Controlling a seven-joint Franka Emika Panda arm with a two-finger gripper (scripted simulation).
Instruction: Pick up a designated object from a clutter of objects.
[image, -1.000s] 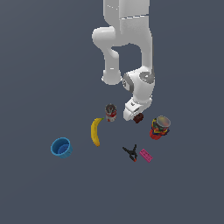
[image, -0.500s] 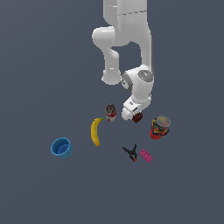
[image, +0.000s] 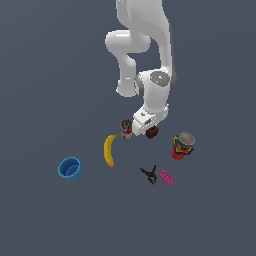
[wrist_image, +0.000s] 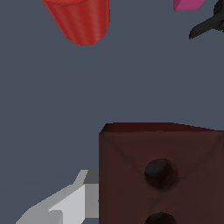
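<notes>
The designated object, a dark reddish-brown block (image: 152, 132) with round holes, sits among the clutter of objects right at my gripper (image: 148, 129), which is low over the floor. In the wrist view the block (wrist_image: 162, 175) looms very close. One grey finger (wrist_image: 70, 203) lies against its side, and the other finger is hidden. The frames do not show whether the jaws are closed on the block.
A small can (image: 126, 128) stands close on the exterior view's left of the gripper, with a yellow banana (image: 109, 150) and a blue cup (image: 70, 169) farther that way. A colourful red can (image: 182, 145), a black clamp (image: 149, 174) and a pink flat piece (image: 166, 178) lie on the other side.
The wrist has shifted only slightly over the block. The block has shifted slightly too, and the other objects have not moved.
</notes>
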